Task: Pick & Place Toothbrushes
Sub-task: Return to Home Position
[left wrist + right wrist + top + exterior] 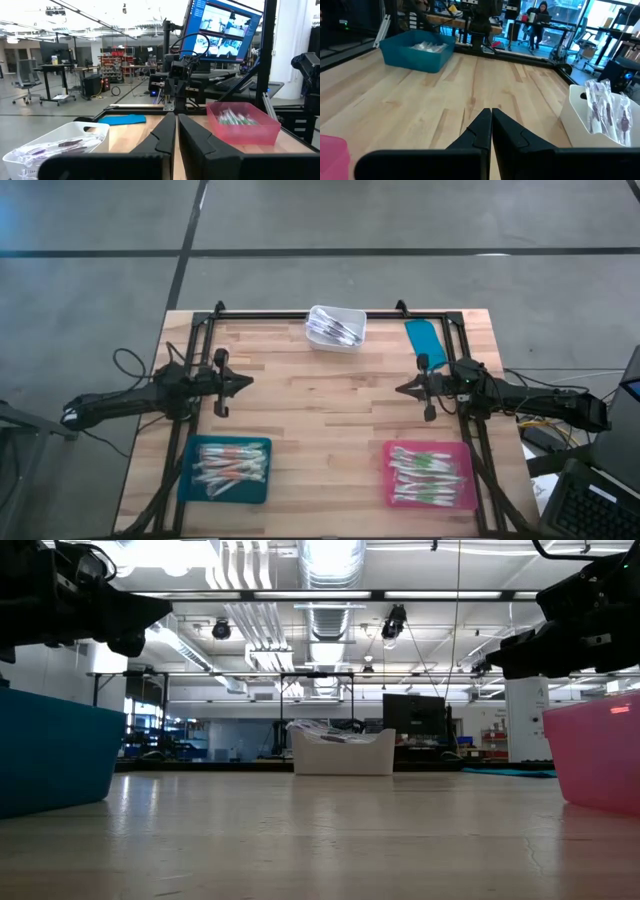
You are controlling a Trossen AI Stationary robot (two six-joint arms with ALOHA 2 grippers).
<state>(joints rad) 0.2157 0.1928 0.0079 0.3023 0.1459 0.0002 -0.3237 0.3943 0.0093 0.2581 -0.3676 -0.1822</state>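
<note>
High view: the left end effector (243,381) and the right end effector (403,389) are both closed, holding nothing, above the desk (330,415), pointing toward each other. Orange toothbrushes (232,467) lie in the teal tray (185,472), green toothbrushes (428,472) in the pink tray (391,456).

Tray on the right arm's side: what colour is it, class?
The tray is pink; high view shows it best.

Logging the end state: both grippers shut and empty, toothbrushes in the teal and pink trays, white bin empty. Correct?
The white bin is not empty: the high view shows wrapped toothbrushes in it. The rest stands, with left gripper and right gripper shut and empty.
</note>
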